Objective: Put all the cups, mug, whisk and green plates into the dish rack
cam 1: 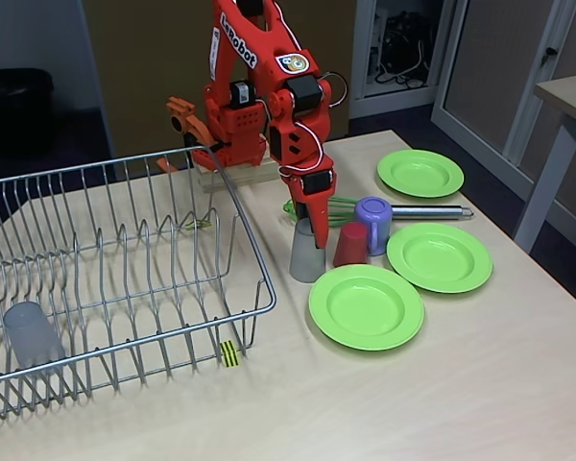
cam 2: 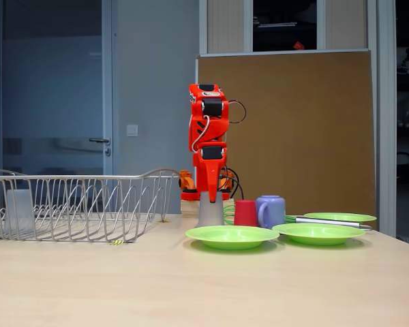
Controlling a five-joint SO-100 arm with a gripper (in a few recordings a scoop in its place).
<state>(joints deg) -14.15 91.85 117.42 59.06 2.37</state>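
Gripper directly over grey tumbler, fingers reaching down at its rim; in both fixed views cannot tell how far open, nor whether rim held. Tumbler upright on table, long axis vertical, mouth seemingly down, narrower end up. Just right of it: red cup, then mug. Whisk flat behind, handle pointing right. Rack lies left of tumbler, second tumbler already inside. Three plates on table.

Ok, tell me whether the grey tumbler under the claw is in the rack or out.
Out. The grey tumbler stands on the table beside the dish rack.
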